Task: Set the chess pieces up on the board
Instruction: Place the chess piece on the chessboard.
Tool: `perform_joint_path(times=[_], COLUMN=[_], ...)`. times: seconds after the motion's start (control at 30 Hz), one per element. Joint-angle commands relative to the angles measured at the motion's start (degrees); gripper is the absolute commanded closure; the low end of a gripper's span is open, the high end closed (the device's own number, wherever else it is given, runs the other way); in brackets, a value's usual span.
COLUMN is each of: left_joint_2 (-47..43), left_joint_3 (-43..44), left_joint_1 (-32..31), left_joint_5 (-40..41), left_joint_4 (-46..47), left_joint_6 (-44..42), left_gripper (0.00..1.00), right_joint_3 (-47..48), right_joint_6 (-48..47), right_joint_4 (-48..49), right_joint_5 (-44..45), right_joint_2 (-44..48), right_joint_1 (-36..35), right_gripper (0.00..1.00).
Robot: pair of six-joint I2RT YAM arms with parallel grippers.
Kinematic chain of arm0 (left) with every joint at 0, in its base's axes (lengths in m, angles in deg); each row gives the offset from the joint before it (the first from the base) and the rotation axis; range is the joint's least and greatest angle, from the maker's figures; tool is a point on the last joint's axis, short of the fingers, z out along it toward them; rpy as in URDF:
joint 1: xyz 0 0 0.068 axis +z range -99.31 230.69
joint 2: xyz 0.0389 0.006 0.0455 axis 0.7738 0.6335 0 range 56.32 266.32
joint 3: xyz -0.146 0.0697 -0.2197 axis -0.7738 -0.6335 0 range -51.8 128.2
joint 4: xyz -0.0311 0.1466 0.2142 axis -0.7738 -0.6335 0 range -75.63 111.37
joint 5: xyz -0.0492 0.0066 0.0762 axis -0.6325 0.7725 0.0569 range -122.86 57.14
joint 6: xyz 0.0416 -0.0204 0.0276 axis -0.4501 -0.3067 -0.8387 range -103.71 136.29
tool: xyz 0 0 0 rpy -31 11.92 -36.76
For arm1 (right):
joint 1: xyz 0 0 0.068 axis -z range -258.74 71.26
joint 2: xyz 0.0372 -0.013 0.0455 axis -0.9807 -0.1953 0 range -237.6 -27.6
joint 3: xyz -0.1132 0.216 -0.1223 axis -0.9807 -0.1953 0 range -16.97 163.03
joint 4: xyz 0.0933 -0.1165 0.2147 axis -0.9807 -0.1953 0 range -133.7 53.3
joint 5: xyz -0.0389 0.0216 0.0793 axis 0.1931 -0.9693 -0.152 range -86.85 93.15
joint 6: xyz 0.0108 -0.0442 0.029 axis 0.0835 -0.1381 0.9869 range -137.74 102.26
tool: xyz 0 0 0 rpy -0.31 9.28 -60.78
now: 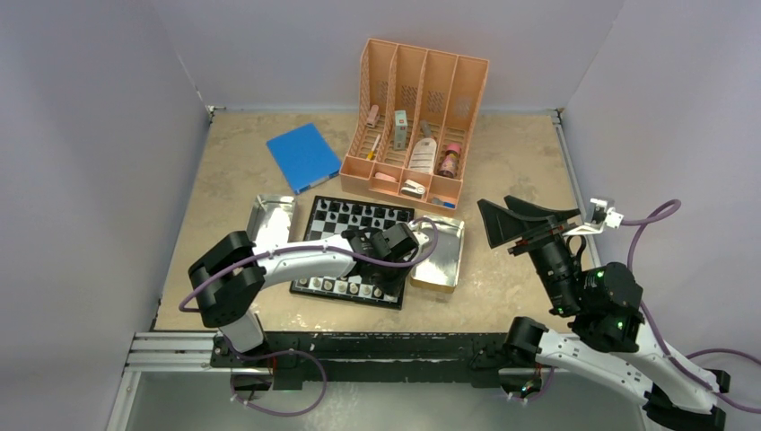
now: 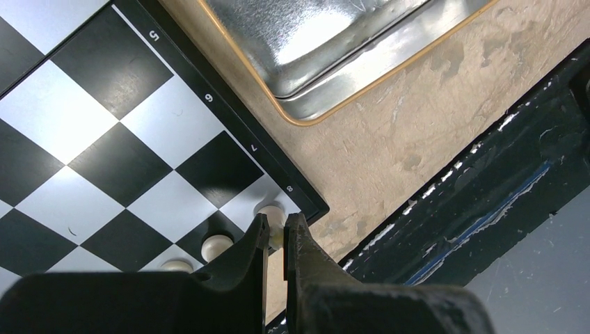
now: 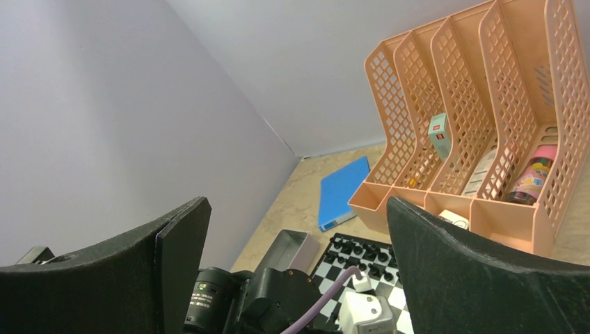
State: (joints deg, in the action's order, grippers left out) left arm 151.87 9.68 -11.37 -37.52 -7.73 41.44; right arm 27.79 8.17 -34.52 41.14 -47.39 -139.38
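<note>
The board (image 1: pixel 334 244) lies mid-table with black chess pieces (image 1: pixel 359 215) along its far rows and pale ones (image 1: pixel 345 287) along the near row. My left gripper (image 2: pixel 277 234) hangs over the board's near right corner (image 2: pixel 306 202), shut on a pale piece (image 2: pixel 273 214) that stands on the corner square by the "8". Two more pale pieces (image 2: pixel 216 245) stand on the squares beside it. In the top view the left gripper (image 1: pixel 391 280) is at that same corner. My right gripper (image 1: pixel 499 211) is raised to the right of the board, open and holding nothing; its wrist view shows the board (image 3: pixel 351 268) far below.
A shiny metal tray (image 1: pixel 440 256) lies against the board's right side and another (image 1: pixel 272 218) at its left. A peach organizer (image 1: pixel 417 126) with bottles stands behind, with a blue book (image 1: pixel 303 157) to its left. White walls enclose the table.
</note>
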Motion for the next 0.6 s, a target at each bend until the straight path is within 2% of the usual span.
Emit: perform_joint_path(times=[0.0,0.3,0.57], left_joint_2=[-0.8,-0.3,-1.0], left_joint_3=[-1.3,-1.5,-1.4], left_joint_1=[-0.3,-0.3,-0.3], left_joint_5=[1.3,2.8,2.5], left_joint_4=[3.1,3.0,2.1], left_joint_6=[0.9,0.8,0.9], left_gripper=[0.99,0.99,0.94], right_joint_3=[-0.1,-0.1,-0.6], right_joint_6=[-0.7,-0.9,-1.2], right_joint_4=[2.1,2.2,2.7], right_joint_5=[-0.2,-0.5,-0.5], right_joint_2=[0.3,0.3,-0.2], right_joint_1=[-0.4,-0.3,-0.3], right_gripper=[0.01,0.01,0.01])
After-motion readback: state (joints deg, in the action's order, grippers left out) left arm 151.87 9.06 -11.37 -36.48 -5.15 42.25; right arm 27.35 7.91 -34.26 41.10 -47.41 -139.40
